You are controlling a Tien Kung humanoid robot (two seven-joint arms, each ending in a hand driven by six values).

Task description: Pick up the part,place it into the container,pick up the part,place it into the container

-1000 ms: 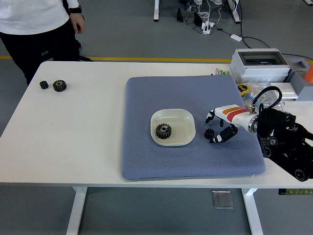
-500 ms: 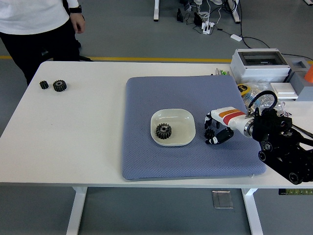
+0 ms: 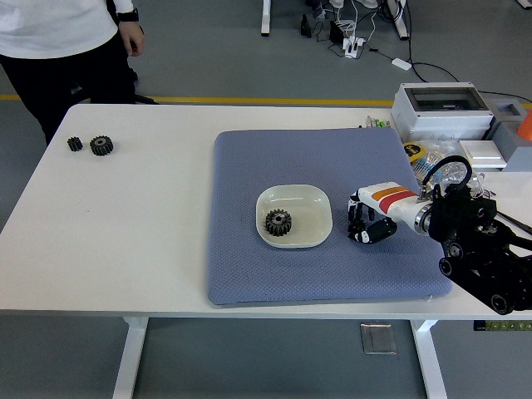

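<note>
A white bowl (image 3: 317,201) sits in the middle of the blue-grey mat (image 3: 249,266) and holds one black gear (image 3: 278,222). My right hand (image 3: 360,230) rests on the mat just right of the bowl. Its fingers are curled around a small black gear, which is mostly hidden between them and still low at the mat's surface. The black right arm (image 3: 482,249) comes in from the right edge. The left arm is out of view.
Two more black gears, one small (image 3: 75,144) and one larger (image 3: 101,145), lie at the table's far left. A person (image 3: 58,33) stands at the far left corner. A grey box (image 3: 440,108) and clutter stand at the far right.
My right hand stayed at the small gear beside the bowl, and its fingers closed in around it. The bowl and its gear have not moved.
</note>
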